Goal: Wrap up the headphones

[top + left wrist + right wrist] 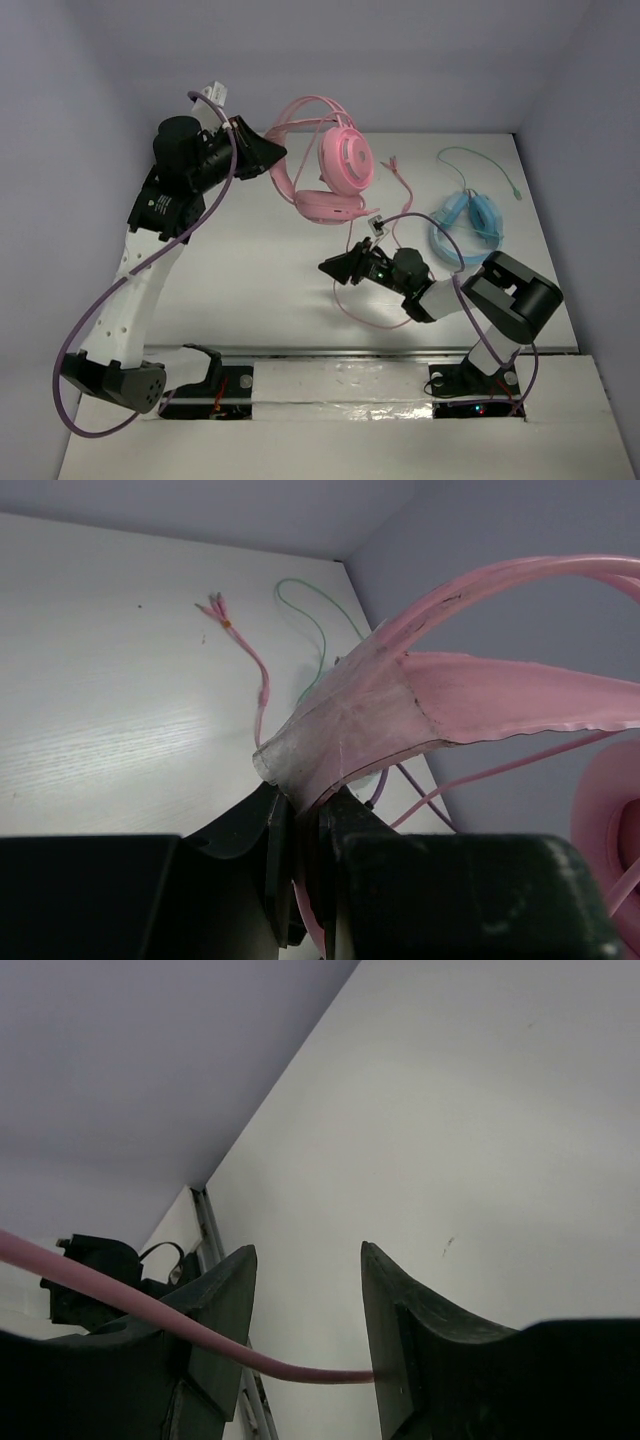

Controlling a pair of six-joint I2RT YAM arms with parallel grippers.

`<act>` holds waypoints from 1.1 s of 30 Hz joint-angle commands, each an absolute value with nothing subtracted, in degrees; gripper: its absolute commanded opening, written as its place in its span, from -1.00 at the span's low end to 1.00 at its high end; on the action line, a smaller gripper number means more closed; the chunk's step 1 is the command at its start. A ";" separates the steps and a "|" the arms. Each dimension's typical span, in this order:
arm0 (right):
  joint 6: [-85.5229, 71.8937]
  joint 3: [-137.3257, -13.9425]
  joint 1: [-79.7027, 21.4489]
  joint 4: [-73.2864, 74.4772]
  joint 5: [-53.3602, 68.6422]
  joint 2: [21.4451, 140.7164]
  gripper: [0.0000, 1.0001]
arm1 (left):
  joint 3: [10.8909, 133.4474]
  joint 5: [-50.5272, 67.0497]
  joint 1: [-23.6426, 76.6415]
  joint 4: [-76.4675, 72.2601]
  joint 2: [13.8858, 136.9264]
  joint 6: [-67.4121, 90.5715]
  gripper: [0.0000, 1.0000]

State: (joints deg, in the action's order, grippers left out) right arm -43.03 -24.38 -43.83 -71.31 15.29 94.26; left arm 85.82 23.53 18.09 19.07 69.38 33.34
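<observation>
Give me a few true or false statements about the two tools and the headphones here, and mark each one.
1. The left tool is shut on the pink headphones. True.
2. The right tool is clamped tight on the cable. False: its jaws stand apart, with the cable running between them.
3. In the top view, the blue headphones lie right of the pink ones. True.
4. The cable is fully wound up. False: it trails loose over the table.

Lab: white table (pixel 262 262), plain walls (pixel 70 70)
</observation>
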 commanded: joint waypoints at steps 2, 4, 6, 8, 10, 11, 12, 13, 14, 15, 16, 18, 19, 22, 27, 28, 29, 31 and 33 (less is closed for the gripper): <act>-44.03 -23.56 -43.59 -79.37 15.29 95.01 0.02 | 88.60 24.26 16.70 11.88 68.99 38.67 -1.00; -44.38 -23.55 -43.59 -76.75 15.03 94.66 -0.22 | 85.98 22.16 16.18 10.47 68.38 40.50 -1.00; -44.65 -24.78 -43.59 -72.62 14.59 93.70 -0.51 | 83.07 22.06 15.29 6.34 67.77 42.88 -1.00; -45.00 -25.66 -43.59 -68.56 14.85 93.25 -0.82 | 78.59 20.75 14.68 2.05 67.06 46.57 -1.00; -45.96 -25.93 -43.59 -65.50 15.47 92.38 -1.00 | 74.63 17.94 14.68 0.01 66.45 48.86 -1.00; -45.97 -26.19 -44.64 -64.26 15.56 92.03 -1.00 | 73.40 16.89 14.07 -2.78 66.18 51.13 -1.00; -45.79 -26.89 -45.43 -62.51 15.12 91.59 -1.00 | 72.26 15.92 14.06 -4.12 65.92 52.46 -1.00; -44.57 -27.42 -46.31 -58.40 14.51 90.62 -1.00 | 69.72 13.73 14.06 -5.70 65.22 53.69 -1.00; -43.95 -28.03 -48.58 -56.27 13.20 90.01 -1.00 | 68.48 11.71 14.06 -7.80 64.78 55.18 -1.00; -43.34 -29.26 -49.82 -54.16 12.40 89.48 -1.00 | 67.60 9.34 14.06 -8.17 64.25 55.54 -1.00; -42.29 -30.05 -51.14 -49.53 11.78 88.86 -1.00 | 65.59 5.58 14.06 -8.43 63.20 56.16 -1.00; -41.31 -31.28 -55.60 -45.29 9.15 87.02 -1.00 | 63.82 2.22 14.06 -10.19 62.32 57.47 -1.00; -40.79 -32.33 -56.94 -41.61 8.01 86.40 -1.00 | 62.50 0.28 14.06 -10.37 61.71 58.09 -1.00; -40.95 -33.74 -60.98 -36.93 5.63 84.56 -1.00 | 61.00 -5.95 14.06 -11.43 61.17 57.83 -1.00; -40.78 -36.21 -65.91 -29.37 2.29 81.13 -1.00 | 59.24 -13.00 14.06 -9.76 61.00 54.23 -1.00; -40.43 -36.99 -66.70 -26.31 2.11 80.78 -1.00 | 58.63 -15.36 14.58 -9.41 61.00 53.53 -1.00; -39.99 -39.00 -68.36 -24.54 1.67 80.60 -1.00 | 58.45 -16.86 15.11 -8.45 61.00 51.61 -1.00; -38.59 -41.65 -70.13 -18.15 1.06 80.07 -1.00 | 58.01 -20.72 16.43 -6.86 61.35 49.75 -1.00; -38.23 -44.54 -71.54 -15.30 1.67 79.89 -1.00 | 57.13 -22.58 17.04 -5.63 61.00 48.78 -1.00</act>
